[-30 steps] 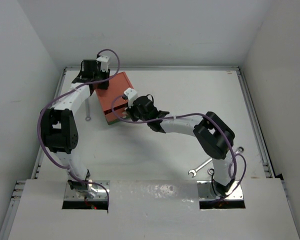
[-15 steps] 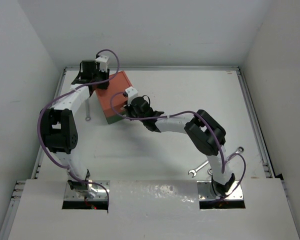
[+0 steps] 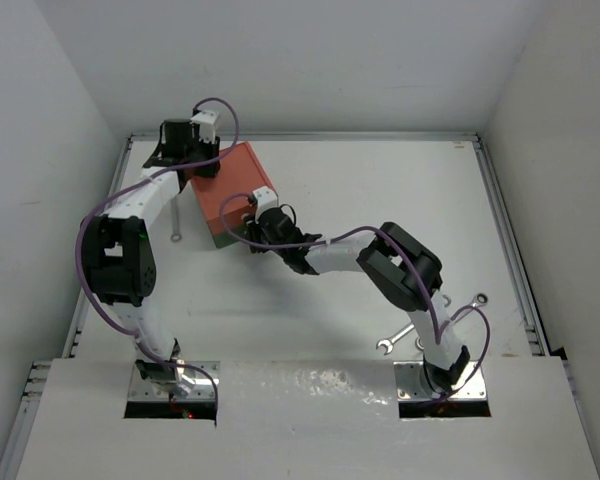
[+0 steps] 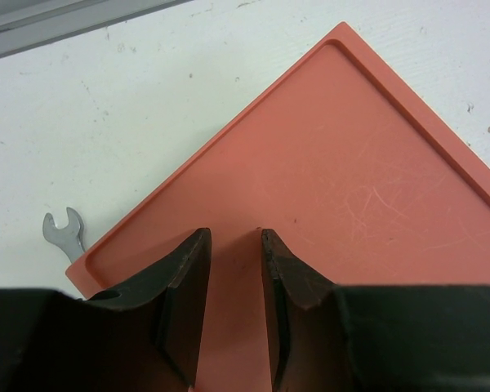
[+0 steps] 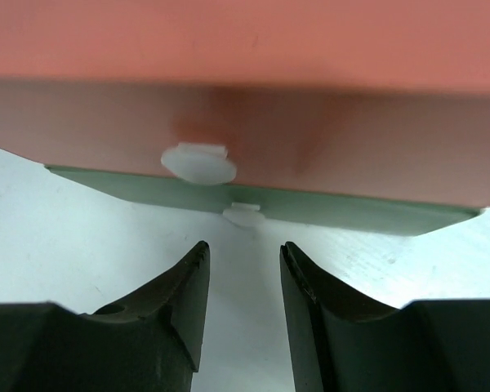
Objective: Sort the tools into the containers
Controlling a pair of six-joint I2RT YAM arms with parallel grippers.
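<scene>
The left fingers (image 4: 188, 278) are hanging over the orange-red top (image 4: 327, 188) of the box (image 3: 235, 180), slightly parted, with a narrow gap between them and nothing in it. Whether their tips are touching the top cannot be told. Off to the left of these fingers, past the box's edge, the open end of a small silver wrench (image 4: 63, 233) is showing on the white counter (image 4: 106, 106), the rest of it hidden behind the box's corner and the body of the left finger.

The right fingers (image 5: 188, 286) are pointing at the front of the box, low over the counter, spread apart and holding nothing. Straight ahead of them the orange-red upper drawer (image 5: 351, 139) is sitting closed, its white round knob (image 5: 198, 163) lying slightly left of the gap between the fingers. Below it the dark green lower drawer (image 5: 367, 211) is showing as a thin strip, and its white knob (image 5: 243, 214) is lying just beyond the fingertips, in line with the gap and apart from both tips.

Well behind the right fingers, near the right arm's base, two more silver wrenches are lying on the counter: a longer wrench (image 3: 400, 335) and a shorter wrench (image 3: 477, 299) closer to the counter's right rail.
</scene>
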